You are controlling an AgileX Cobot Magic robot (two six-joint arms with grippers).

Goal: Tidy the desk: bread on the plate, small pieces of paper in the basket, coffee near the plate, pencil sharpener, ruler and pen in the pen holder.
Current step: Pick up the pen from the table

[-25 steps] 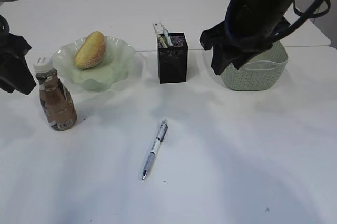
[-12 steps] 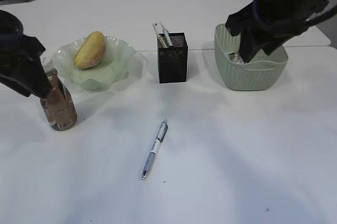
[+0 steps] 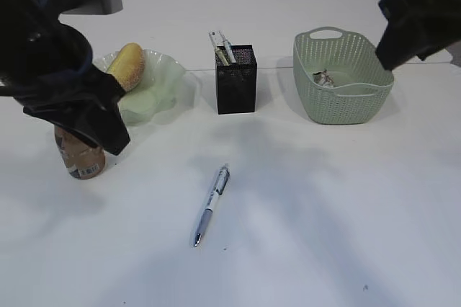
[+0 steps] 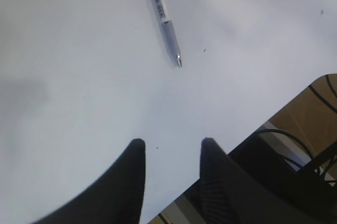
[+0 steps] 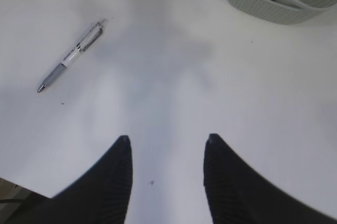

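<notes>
The pen (image 3: pixel 210 205) lies loose on the white desk (image 3: pixel 324 199), in front of the black mesh pen holder (image 3: pixel 236 83). A clear ruler (image 3: pixel 217 39) sticks out of the holder. The bread (image 3: pixel 130 62) rests on the wavy green plate (image 3: pixel 164 76). The coffee (image 3: pixel 78 159) stands left of the plate, mostly hidden behind my left arm (image 3: pixel 65 83). Crumpled paper (image 3: pixel 322 77) lies in the basket (image 3: pixel 342 94). My left gripper (image 4: pixel 171 142) hangs open and empty over bare desk near its edge, the pen (image 4: pixel 164 21) ahead. My right gripper (image 5: pixel 166 139) is open and empty, the pen (image 5: pixel 71 56) far left. The pencil sharpener is out of view.
My right arm (image 3: pixel 421 15) hangs at the top right, above and in front of the basket (image 5: pixel 263 3). The desk's front edge shows in both wrist views, with cables (image 4: pixel 316 145) below it. A seam crosses the tabletop behind the plate and holder.
My left arm swung right and forward, now covering most of the coffee and part of the plate. My right arm drew back from the basket to the upper right, uncovering it.
</notes>
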